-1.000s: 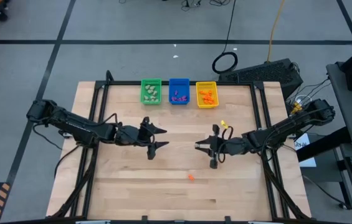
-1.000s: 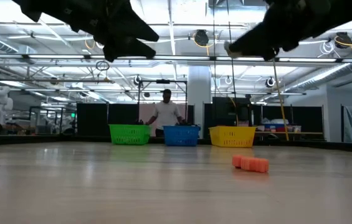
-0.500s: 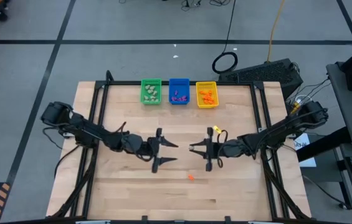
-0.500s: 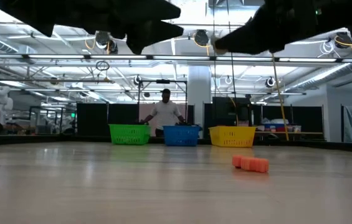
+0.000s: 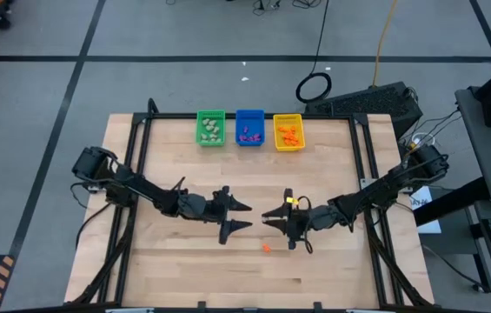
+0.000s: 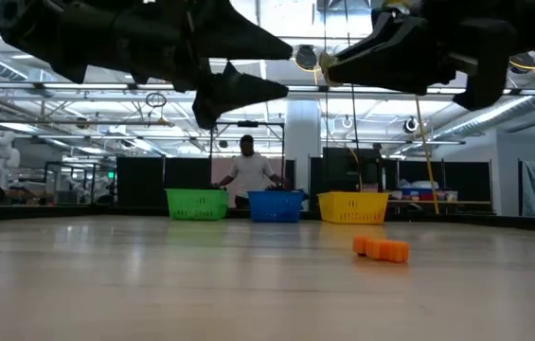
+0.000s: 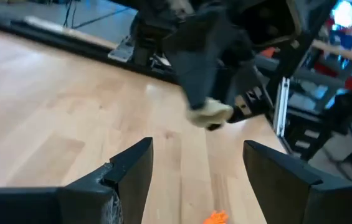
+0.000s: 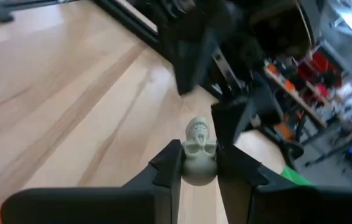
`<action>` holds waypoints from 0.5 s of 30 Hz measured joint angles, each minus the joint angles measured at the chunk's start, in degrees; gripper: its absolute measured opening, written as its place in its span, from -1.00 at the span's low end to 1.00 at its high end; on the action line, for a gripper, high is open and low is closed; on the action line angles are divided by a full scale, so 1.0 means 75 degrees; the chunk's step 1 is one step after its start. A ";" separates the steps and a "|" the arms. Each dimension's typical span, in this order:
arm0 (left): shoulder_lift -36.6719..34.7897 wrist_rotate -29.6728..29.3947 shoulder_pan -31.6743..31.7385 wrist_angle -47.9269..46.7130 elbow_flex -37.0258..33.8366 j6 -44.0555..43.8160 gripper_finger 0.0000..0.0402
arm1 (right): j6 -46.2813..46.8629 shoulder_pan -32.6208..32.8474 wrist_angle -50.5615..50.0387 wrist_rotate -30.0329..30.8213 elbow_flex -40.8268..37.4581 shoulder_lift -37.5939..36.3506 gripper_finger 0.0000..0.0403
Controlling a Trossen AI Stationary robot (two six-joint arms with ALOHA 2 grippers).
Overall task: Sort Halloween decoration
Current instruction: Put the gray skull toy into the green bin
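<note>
My right gripper [image 5: 267, 216] hovers above the table's middle, shut on a pale skull trinket [image 8: 199, 151] of the Halloween decoration. My left gripper [image 5: 243, 216] faces it a short way to its left, open and holding nothing; in the left wrist view the skull [image 7: 209, 114] shows ahead of the open fingers [image 7: 139, 163]. An orange trinket [image 5: 266, 247] lies on the table, nearer the front edge, below both grippers. More trinkets lie in the green bin [image 5: 211, 128], the blue bin [image 5: 249, 127] and the yellow bin [image 5: 288, 132]. My right gripper pinches the skull by its lower sides [image 8: 198, 169] between its two fingertips [image 8: 171, 163], only at their free ends. The fingers lie nearly level and point toward the table's left. The skull sticks out past the tips, lifted clear of the table.
The three bins stand in a row at the table's far edge. A person [image 6: 248, 170] stands beyond them, in the room. Bare wood lies all around the orange trinket [image 6: 381, 249].
Both grippers have sunk and come toward each other over the table's middle, drifting toward the near edge. My right gripper has rolled about its own line while keeping the skull. My left gripper has stayed open.
</note>
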 joint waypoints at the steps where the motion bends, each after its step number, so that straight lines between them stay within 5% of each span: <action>1: 0.0056 -0.0016 0.0000 0.0069 0.0000 -0.0208 0.24 | -0.0155 0.0047 -0.0001 0.0001 0.0000 0.0004 -0.67; 9: 0.0420 -0.0021 -0.0081 0.0938 0.0071 -0.1939 0.24 | -0.0816 0.0235 0.0027 0.0028 0.0000 -0.0002 -0.67; 15: 0.0877 -0.0331 -0.0114 0.1275 0.0339 -0.2133 0.24 | -0.0840 0.0232 -0.0009 0.0045 0.0000 -0.0002 -0.67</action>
